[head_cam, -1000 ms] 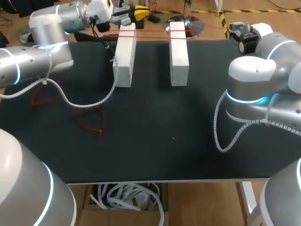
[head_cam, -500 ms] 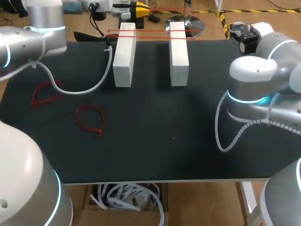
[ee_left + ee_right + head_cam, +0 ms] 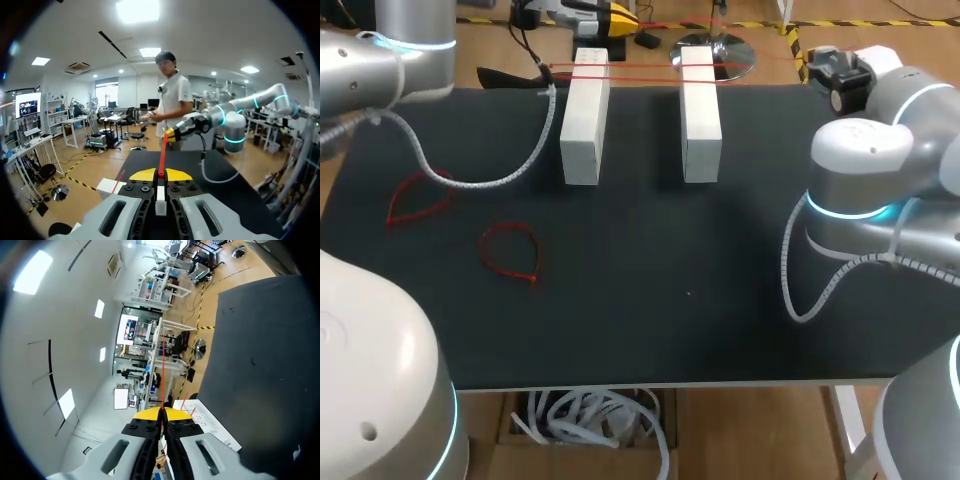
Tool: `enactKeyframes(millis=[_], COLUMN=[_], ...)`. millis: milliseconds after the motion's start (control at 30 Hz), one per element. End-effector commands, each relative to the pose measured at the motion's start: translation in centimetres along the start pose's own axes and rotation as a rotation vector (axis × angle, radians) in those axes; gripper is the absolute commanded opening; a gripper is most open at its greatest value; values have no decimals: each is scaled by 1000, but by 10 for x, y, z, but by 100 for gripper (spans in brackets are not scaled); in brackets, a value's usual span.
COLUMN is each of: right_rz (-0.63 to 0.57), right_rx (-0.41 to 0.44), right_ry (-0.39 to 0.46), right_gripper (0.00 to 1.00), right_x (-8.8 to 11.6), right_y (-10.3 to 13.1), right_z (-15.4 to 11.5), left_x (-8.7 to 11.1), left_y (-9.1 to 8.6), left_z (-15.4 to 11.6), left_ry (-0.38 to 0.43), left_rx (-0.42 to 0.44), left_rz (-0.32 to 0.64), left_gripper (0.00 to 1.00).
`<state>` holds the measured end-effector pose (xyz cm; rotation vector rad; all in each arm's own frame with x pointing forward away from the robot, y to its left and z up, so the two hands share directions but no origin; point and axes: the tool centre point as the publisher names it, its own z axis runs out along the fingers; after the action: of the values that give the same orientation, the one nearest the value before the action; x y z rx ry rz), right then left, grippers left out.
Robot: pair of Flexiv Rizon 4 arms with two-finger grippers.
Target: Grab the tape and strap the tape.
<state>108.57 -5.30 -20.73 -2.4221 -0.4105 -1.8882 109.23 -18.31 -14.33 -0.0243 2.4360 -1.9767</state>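
Here, nearest on the black worktop (image 3: pixel 650 330), a red loop (image 3: pixel 528 277) lay L of centre, with a second red loop (image 3: pixel 420 210) just beyond it, nearer the L edge. At the worktop's far edge stood the L white block (image 3: pixel 584 115) and R white block (image 3: pixel 701 110), parallel and well apart. Across the blocks' far ends ran red tape (image 3: pixel 640 68) in two taut strands. Past the far edge, the L arm (image 3: pixel 390 60) came in from far L. L jaws were narrow, clamped on the red tape, which rose ahead to a yellow fingertip (image 3: pixel 171 134) of the R arm (image 3: pixel 865 170). R jaws were likewise narrow, pinching a strand that ran straight ahead.
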Motion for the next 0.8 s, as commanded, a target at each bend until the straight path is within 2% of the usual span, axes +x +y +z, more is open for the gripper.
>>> enactKeyframes(millis=[33,233,267,400,433,467,600,800], right_rz=[-1,-1,-1,-1,-1,-1,-1,-1], right_rx=[4,4,4,4,4,4,4,4], right_ry=[-5,-5,-5,-5,-5,-5,-5,-5], right_gripper=[0,0,0,0,0,0,0,0], right_x=[1,1,1,1,1,1,1,1], right_y=[1,1,1,1,1,1,1,1], right_z=[-1,-1,-1,-1,-1,-1,-1,-1], left_x=[1,1,1,1,1,1,0,1], left_y=[-2,-2,-3,-9,-10,-10,-10,-4], left_z=[0,0,3,13,17,22,29,28], left_ry=[-1,-1,18,56,74,88,79,23], left_rx=[-9,-9,-81,-185,-235,-336,-474,-576], left_rz=[-1,-1,15,31,22,37,20,-43], left_gripper=[0,0,0,0,0,0,0,0])
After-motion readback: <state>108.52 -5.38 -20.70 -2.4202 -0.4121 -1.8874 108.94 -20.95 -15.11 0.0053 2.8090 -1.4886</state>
